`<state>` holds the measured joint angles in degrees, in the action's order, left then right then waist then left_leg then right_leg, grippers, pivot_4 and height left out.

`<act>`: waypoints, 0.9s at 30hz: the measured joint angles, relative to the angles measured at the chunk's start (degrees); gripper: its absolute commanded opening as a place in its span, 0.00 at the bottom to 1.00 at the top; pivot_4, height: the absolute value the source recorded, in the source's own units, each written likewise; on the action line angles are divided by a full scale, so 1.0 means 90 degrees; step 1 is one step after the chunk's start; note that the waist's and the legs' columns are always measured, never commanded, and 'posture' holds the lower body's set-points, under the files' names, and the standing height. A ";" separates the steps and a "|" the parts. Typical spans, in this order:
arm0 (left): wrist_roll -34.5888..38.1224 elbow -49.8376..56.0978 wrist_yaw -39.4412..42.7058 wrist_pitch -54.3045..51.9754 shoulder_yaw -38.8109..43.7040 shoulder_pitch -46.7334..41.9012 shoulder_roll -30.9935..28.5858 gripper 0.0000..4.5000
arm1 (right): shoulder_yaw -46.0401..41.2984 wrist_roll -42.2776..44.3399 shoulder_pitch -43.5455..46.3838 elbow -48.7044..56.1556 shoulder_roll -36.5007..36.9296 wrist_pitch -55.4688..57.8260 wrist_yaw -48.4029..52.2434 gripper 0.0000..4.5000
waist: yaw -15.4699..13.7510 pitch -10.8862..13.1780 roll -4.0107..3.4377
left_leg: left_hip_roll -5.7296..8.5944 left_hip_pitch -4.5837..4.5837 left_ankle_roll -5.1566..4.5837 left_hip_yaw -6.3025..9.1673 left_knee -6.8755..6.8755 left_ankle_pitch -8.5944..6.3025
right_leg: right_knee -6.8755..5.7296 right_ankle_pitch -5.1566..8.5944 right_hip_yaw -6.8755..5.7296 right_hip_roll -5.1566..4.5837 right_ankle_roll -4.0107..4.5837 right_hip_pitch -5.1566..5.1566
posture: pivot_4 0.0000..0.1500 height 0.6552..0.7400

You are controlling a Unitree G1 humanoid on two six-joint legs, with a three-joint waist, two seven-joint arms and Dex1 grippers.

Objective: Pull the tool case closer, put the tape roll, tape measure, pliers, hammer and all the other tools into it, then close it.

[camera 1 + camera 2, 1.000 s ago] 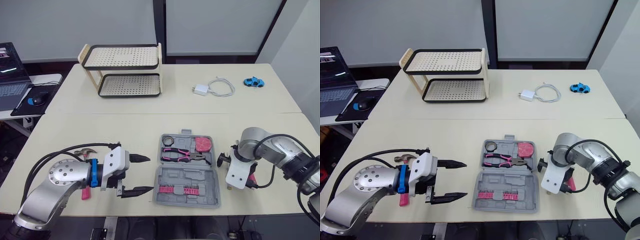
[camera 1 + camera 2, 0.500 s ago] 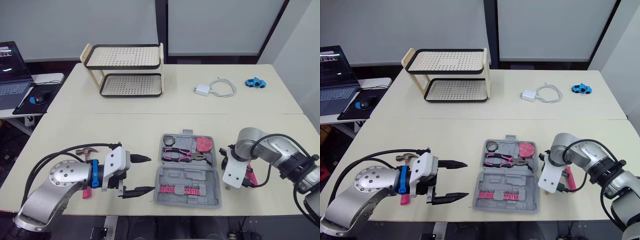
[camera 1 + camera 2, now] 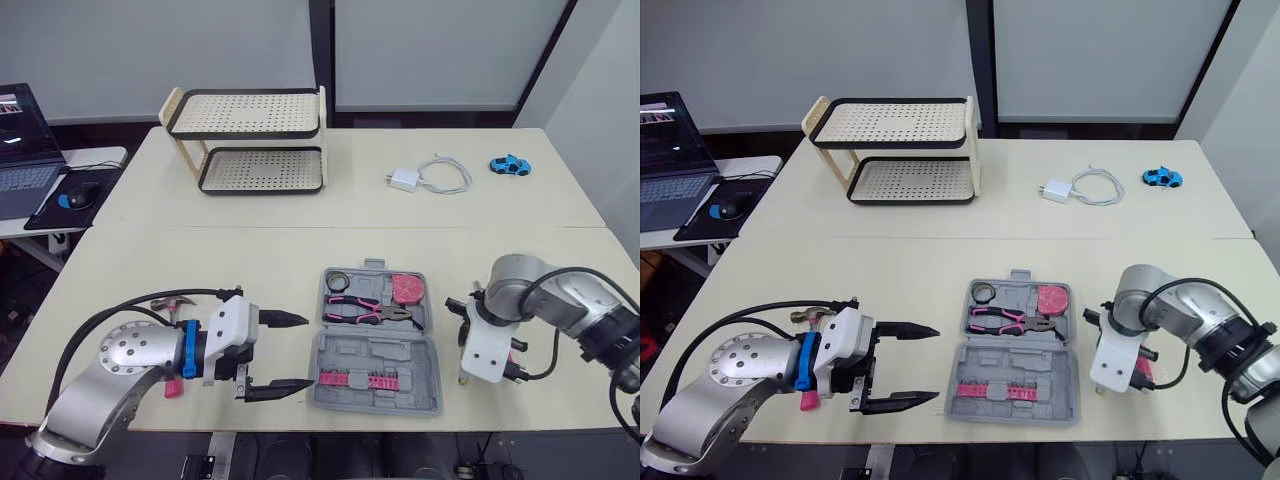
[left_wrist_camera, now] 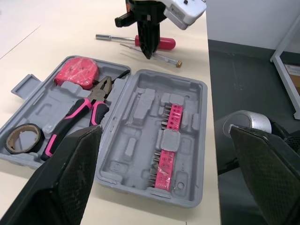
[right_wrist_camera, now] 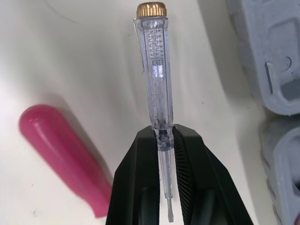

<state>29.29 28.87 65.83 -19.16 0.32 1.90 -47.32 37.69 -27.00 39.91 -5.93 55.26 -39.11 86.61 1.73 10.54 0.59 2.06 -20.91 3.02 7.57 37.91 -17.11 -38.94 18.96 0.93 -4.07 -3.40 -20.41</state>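
Shifted the right gripper (image 5: 165,136) a little outward over the last half second, away from the right edge of the tool case (image 3: 400,355), and kept it pointing down at the table (image 3: 250,260). Held the left gripper (image 3: 306,351) almost where it was, just off the case's left edge. Reads as the pick-up of a loose tool under way, with nothing being stowed yet. On the right side, pinches the thin shank of the clear tester screwdriver (image 5: 157,65) between both black fingers, just below its barrel, with the brass cap pointing away from the wrist. Has closed nearly all the way, parted only by that shank. Cannot tell whether lifted or resting on the tabletop. Leaves the pink-handled screwdriver (image 5: 61,150) untouched just beside it. On the left side, spread wide and holding nothing, aimed toward the case and near its front left corner, with no clear contact. Finds the case open and flat between the two arms, already holding the tape roll (image 3: 336,280), pliers (image 3: 365,312) and tape measure (image 3: 406,288) in the far half and a strip of bits (image 3: 365,380) in the near half. Needs the tester, the pink-handled screwdriver and the hammer (image 3: 175,301) put in next, the last half hidden behind the left arm, well apart from the case. Probably calls for a short carry toward a free slot, with closing the lid last.
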 measured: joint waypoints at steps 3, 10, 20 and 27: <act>-0.0009 -0.0031 0.0006 0.0041 -0.0012 -0.0066 0.0040 1.00 | -0.0272 0.0437 -0.0030 0.0429 0.0170 0.0311 0.0090 0.04 | -0.0001 0.0001 0.0000 | -0.0002 0.0000 0.0000 0.0000 0.0000 0.0000 | 0.0000 0.0000 0.0000 0.0000 0.0000 0.0000 | 1.00 1.00; -0.0033 -0.0290 0.0164 0.0292 -0.0020 -0.0188 0.0076 1.00 | -0.1860 0.1906 -0.1312 0.2009 0.0679 0.4598 0.0202 0.04 | -0.0044 0.0000 0.0000 | 0.0000 -0.0005 -0.0015 0.0008 0.0001 -0.0008 | 0.0003 0.0000 -0.0004 -0.0002 0.0001 0.0004 | 1.00 1.00; -0.0051 -0.0558 0.0547 0.0887 -0.0027 -0.0413 0.0227 1.00 | -0.3932 0.3672 -0.2938 0.4172 -0.0095 1.2645 -0.1292 0.04 | -0.0091 -0.0002 0.0002 | 0.0006 -0.0007 -0.0024 0.0009 -0.0002 -0.0014 | 0.0005 0.0000 -0.0003 -0.0004 0.0001 0.0003 | 1.00 1.00; -0.0060 -0.0586 0.0684 0.0941 -0.0195 -0.0661 0.0236 1.00 | -0.5221 0.3753 -0.3297 0.4202 -0.2039 1.4564 -0.3534 0.04 | -0.0089 -0.0003 0.0001 | 0.0017 -0.0010 -0.0024 0.0009 -0.0004 -0.0013 | 0.0000 -0.0001 0.0001 -0.0006 0.0000 -0.0005 | 1.00 1.00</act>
<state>28.75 23.60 71.98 -10.68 -1.44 -4.06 -45.20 -9.30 6.77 10.24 31.89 36.91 91.97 54.81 0.93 10.52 0.60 2.21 -21.00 2.80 7.65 37.88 -17.23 -38.94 18.95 0.94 -4.13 -3.39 -20.45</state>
